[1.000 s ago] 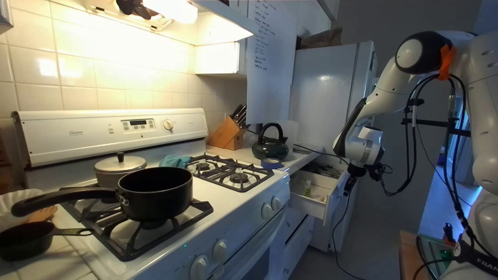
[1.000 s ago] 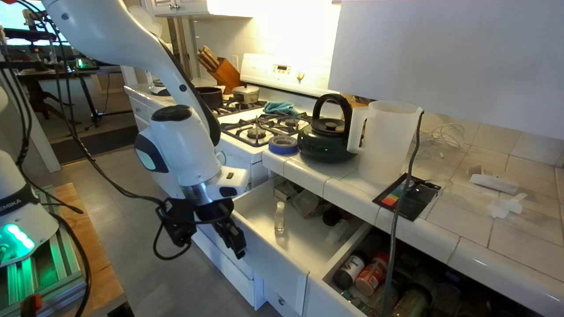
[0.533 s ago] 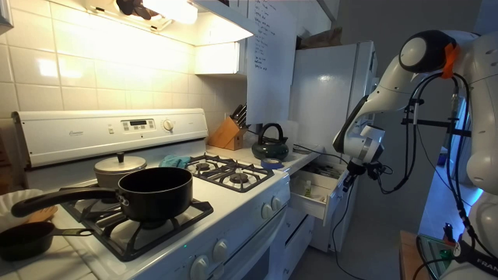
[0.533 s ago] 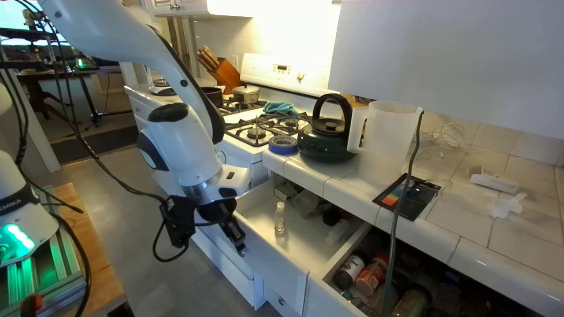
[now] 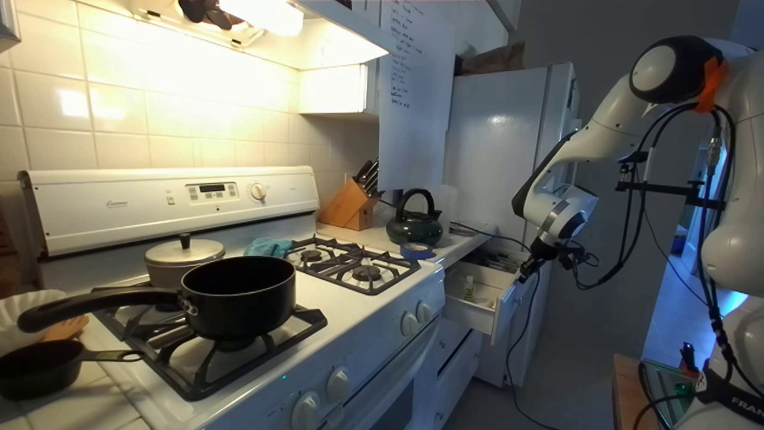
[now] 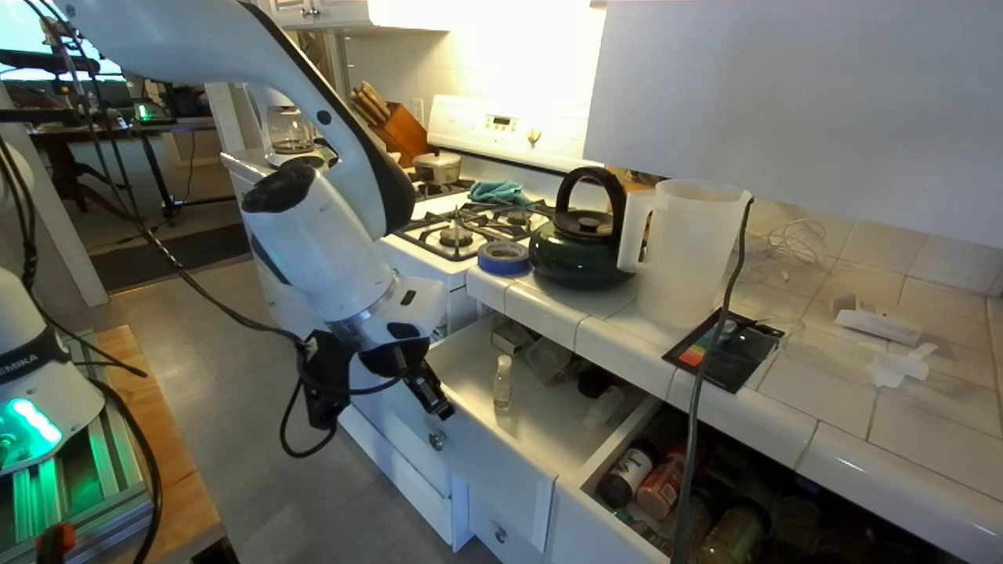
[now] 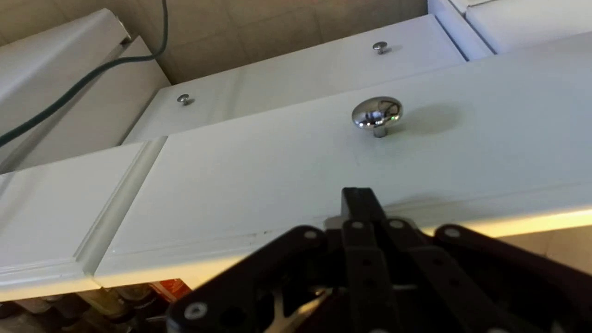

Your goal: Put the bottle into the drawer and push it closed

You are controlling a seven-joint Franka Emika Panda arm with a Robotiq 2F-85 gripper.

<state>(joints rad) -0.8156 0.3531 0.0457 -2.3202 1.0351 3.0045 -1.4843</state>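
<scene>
The bottle (image 6: 502,384), small and clear, stands upright inside the pulled-out white drawer (image 6: 490,458); an exterior view also shows this bottle (image 5: 469,288) behind the drawer's front (image 5: 507,307). My gripper (image 6: 445,410) is outside the drawer, its tips at the upper part of the front. In the wrist view the gripper (image 7: 360,199) has its two fingertips pressed together with nothing between them. They point at the flat white drawer front (image 7: 259,171), below the round metal knob (image 7: 377,113) in the picture. Whether they touch the front, I cannot tell. The wrist view does not show the bottle.
Alongside the bottle's section lies one with several jars (image 6: 662,482). A kettle (image 6: 584,243), blue tape (image 6: 503,258) and a pitcher (image 6: 682,251) stand on the counter above. A cable (image 6: 709,368) hangs down in front. The stove (image 5: 364,310) adjoins the drawers.
The jaws have come together. My gripper has risen and tilted toward the drawer front, uncovering the knob in an exterior view. The drawer, bottle inside, has slid slightly inward.
</scene>
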